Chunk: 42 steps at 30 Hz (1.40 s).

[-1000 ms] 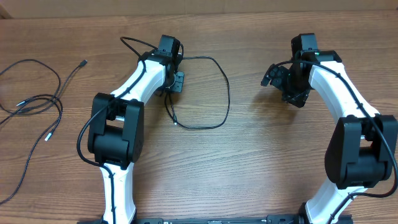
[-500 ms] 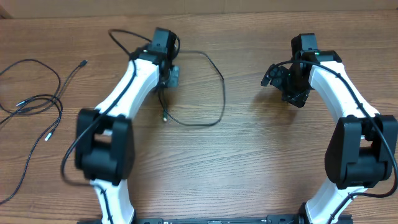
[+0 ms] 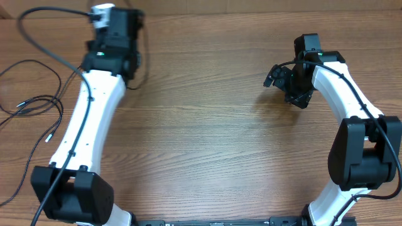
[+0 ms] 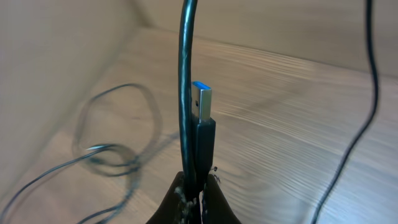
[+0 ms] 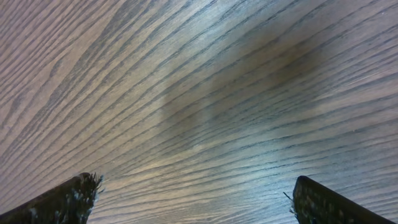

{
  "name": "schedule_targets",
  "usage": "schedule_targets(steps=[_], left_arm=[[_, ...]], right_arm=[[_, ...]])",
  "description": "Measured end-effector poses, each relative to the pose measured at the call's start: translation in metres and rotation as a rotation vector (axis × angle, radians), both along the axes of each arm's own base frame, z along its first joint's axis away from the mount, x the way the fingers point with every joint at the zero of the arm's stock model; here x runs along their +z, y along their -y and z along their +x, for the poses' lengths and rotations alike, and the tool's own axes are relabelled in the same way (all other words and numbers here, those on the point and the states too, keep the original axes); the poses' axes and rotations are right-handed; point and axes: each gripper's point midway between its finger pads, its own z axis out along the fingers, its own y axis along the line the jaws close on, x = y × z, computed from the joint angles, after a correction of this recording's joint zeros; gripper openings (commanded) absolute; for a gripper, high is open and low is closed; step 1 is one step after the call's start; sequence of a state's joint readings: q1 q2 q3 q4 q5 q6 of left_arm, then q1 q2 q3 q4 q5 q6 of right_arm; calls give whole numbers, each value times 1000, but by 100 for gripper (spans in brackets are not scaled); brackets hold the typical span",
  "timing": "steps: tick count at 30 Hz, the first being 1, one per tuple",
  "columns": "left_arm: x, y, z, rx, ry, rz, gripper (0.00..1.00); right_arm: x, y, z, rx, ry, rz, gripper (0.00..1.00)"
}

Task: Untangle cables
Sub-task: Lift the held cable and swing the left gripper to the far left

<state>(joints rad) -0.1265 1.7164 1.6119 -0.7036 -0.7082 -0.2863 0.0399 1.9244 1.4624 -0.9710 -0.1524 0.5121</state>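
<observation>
One cable (image 4: 186,93) (upright) between left fingers (image 4: 173,204)

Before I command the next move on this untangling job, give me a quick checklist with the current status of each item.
1. Left end effector shut on the USB cable: ok.
2. USB plug exposed beyond the grip: ok.
3. Right end effector open and empty: ok.
4. Table below the right end effector free of cords: ok.
5. USB cable separated from the loose cables at the table's left edge: cannot tell.
</observation>
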Motion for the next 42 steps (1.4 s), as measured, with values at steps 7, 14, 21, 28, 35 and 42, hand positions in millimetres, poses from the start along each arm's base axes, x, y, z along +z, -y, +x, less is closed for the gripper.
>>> schedule_targets(steps=[7,14,21,28,35,42], left_arm=[[-3,-94,-25,254,24,-32,4],[-18,-163,-56,387,12,-145,4],[-29,-208,-84,471,20,-240,24],[-32,-225,-95,514,43,-287,98],[-37,-223,-96,511,32,-302,100],[-37,-223,-96,508,32,-306,100]], right_arm=[[0,0,0,0,-1,0,100],[0,0,0,0,0,0,100],[0,0,0,0,-1,0,100],[0,0,0,0,-1,0,100],[0,0,0,0,0,0,100],[0,0,0,0,0,0,100]])
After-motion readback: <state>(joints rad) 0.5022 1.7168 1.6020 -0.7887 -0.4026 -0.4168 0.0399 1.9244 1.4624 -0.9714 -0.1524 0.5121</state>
